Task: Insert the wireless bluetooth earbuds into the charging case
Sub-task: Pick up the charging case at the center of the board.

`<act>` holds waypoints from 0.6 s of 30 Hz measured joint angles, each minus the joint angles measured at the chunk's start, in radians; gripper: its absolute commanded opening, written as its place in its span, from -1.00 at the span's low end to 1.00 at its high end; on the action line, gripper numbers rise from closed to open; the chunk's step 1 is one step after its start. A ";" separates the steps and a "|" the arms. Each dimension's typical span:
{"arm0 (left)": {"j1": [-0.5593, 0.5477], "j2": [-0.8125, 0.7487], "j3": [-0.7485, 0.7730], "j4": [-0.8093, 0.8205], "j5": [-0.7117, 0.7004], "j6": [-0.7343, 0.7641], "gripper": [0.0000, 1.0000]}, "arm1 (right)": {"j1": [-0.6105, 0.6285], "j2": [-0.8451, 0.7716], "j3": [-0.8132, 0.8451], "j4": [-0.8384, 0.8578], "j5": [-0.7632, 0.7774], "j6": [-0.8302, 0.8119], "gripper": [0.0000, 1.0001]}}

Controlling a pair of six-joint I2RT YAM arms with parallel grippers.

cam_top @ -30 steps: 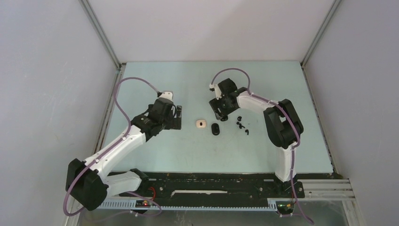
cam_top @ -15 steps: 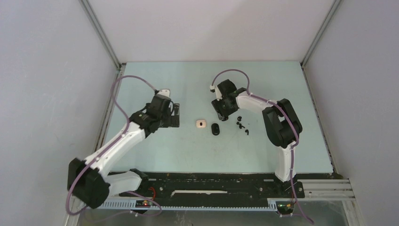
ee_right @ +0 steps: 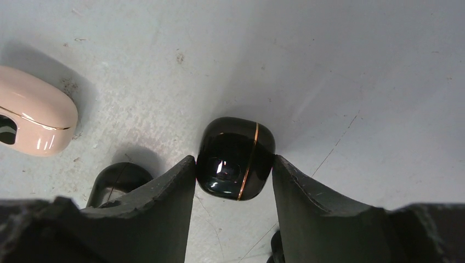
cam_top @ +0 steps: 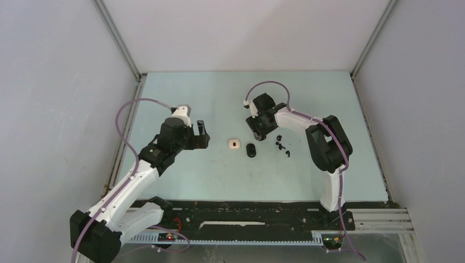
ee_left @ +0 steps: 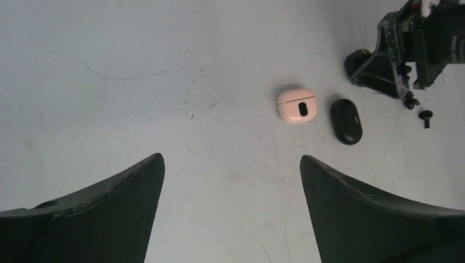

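Wireless bluetooth earbuds [cam_top: 281, 146]: a few tiny black pieces lying loose on the pale green table [cam_top: 219, 98], right of centre, just beside the right gripper on its near side. None is held.

Right gripper [ee_right: 234, 163]: lowered to the table surface. Its jaws are partly closed and clamped on a glossy black case with a gold band [ee_right: 236, 159]. Both finger pads [ee_right: 175, 186] press against its sides, and the case still sits on the table.

Left gripper [ee_left: 231, 158]: jaws spread fully apart with nothing between them. It hovers over bare table, well left of the cases.

Other items: a pink case [cam_top: 234, 144] and a black oval case [cam_top: 251, 150] lie side by side at mid-table, between the two grippers. In the right wrist view the black oval case sits just outside the right gripper's left finger; I cannot tell whether they touch.

Change from a second ago:
- The left arm has swung back toward the left and near side, tilting its gripper and raising it slightly.
- The right arm is almost where it was.
- The cases and earbuds have not shifted.
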 measured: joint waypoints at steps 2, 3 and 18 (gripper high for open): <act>0.008 0.010 0.000 0.019 0.015 -0.018 0.99 | 0.000 0.000 0.000 0.000 0.002 -0.007 0.10; 0.012 0.024 0.005 0.023 0.025 -0.028 0.99 | 0.000 0.000 0.000 0.001 0.002 -0.008 0.13; 0.045 0.065 -0.014 0.134 0.231 -0.094 0.77 | 0.009 0.008 -0.002 -0.040 0.015 -0.041 -0.12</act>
